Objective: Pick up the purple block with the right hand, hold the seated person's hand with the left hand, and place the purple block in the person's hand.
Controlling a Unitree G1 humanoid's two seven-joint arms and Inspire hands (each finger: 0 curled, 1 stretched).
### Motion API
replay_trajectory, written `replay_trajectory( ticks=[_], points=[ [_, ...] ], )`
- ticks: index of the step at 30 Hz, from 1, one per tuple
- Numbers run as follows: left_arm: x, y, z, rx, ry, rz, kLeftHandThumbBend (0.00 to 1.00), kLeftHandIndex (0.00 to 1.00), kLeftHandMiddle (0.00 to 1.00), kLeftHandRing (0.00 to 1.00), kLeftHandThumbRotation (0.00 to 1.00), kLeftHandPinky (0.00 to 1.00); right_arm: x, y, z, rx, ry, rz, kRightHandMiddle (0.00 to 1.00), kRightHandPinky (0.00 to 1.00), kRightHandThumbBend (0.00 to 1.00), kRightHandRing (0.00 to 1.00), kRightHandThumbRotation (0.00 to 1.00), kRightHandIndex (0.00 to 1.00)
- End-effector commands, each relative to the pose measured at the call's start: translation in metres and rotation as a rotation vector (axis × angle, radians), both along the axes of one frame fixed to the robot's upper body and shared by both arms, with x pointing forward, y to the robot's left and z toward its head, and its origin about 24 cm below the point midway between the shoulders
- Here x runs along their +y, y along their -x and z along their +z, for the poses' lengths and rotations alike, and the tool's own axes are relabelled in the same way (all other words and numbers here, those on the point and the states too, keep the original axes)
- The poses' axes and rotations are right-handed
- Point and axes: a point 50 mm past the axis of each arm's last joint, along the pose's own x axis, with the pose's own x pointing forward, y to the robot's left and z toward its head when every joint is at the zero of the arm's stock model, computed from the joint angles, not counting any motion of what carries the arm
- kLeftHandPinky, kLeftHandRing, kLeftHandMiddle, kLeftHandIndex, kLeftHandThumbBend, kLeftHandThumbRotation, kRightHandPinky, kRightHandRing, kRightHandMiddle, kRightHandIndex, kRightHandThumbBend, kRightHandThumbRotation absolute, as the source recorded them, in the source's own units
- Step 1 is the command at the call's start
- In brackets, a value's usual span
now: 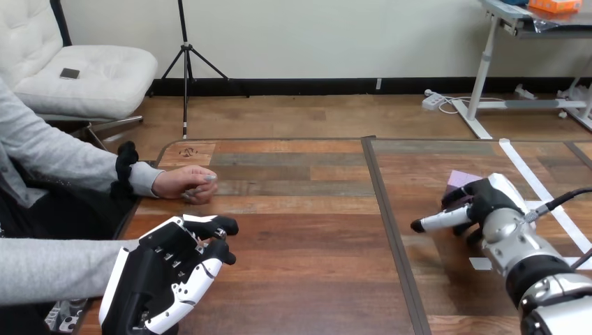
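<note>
The left hand (164, 276) was seen relaxed open, the person's hand (187, 183) just beyond it. The purple block (461, 179) was seen just behind the right hand (489, 202); its grip could not be told.

Head camera — forward and down, near over the table (307, 279)

We saw the purple block (460, 179) as a pale lilac patch on the right half of the desk (307, 237), largely hidden behind the right hand (489, 199) and perhaps touching it. The person's hand (185, 183) rested on the desk's left side, loosely curled, well apart from the block.
</note>
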Motion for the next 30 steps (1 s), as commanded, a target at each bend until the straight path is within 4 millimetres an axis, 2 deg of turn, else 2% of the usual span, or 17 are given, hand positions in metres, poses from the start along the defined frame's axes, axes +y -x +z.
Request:
replay_trajectory(
  ticks=[1,14,18,21,23,30],
  points=[
    [-0.001,-0.011,0.016,-0.094,-0.015,-0.011,0.46,0.47,0.62,0.66,0.18,0.48,0.005,-0.033,0.060,-0.090,-0.012,0.076,0.49,0.31,0.99,0.41,0.14,0.76],
    [-0.002,-0.013,0.016,-0.088,-0.036,-0.007,0.45,0.48,0.61,0.64,0.19,0.47,0.004,-0.042,0.087,-0.001,0.042,0.238,0.48,0.39,1.00,0.44,0.21,0.60],
    [-0.003,-0.014,0.016,-0.094,-0.040,0.001,0.44,0.47,0.61,0.63,0.20,0.46,0.004,-0.044,0.094,-0.042,0.033,0.271,0.49,0.43,1.00,0.46,0.23,0.58],
    [-0.003,-0.015,0.015,-0.090,-0.038,0.006,0.44,0.47,0.60,0.63,0.20,0.46,0.004,-0.045,0.097,-0.099,-0.015,0.278,0.49,0.41,0.99,0.45,0.23,0.59],
    [-0.003,-0.015,0.015,-0.088,-0.039,0.006,0.43,0.47,0.60,0.63,0.19,0.46,0.004,-0.045,0.100,-0.139,-0.051,0.289,0.47,0.40,0.97,0.43,0.20,0.55],
    [-0.004,-0.016,0.015,-0.090,-0.042,0.007,0.40,0.46,0.60,0.63,0.16,0.46,0.002,-0.046,0.107,-0.223,-0.111,0.290,0.45,0.41,0.92,0.42,0.22,0.50]
  ],
)
